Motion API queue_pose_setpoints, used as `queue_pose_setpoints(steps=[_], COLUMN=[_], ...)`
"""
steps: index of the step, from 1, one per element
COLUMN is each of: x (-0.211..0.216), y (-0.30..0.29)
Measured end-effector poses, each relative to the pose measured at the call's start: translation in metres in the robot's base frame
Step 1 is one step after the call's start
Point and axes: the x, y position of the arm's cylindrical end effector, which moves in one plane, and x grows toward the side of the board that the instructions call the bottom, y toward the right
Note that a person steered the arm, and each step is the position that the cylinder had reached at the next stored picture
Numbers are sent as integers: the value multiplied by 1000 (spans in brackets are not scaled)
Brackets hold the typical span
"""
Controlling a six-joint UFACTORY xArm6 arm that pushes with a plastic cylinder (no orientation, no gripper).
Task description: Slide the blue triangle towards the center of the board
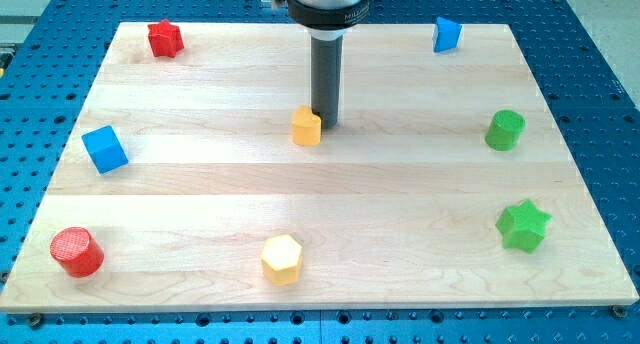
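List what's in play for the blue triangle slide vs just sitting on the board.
In play: blue triangle at the view's top right; my tip mid-board, beside the small yellow block, far from the triangle; board.

Lying about: small yellow block, red star, blue cube, red cylinder, yellow hexagon, green cylinder, green star.

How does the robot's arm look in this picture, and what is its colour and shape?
Only its end shows: a dark grey, straight round rod hanging from a wider black cylinder collar with small pale lettering, too small to read. Above that is a bit of silvery metal. My tip is plain and blunt. No cables visible.
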Motion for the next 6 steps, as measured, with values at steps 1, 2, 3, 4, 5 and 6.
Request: queue_pose_setpoints(steps=[1,2,3,4,5,6], x=[-11,-41,-69,-126,-176,-185], y=[-6,74,166,247,248,193])
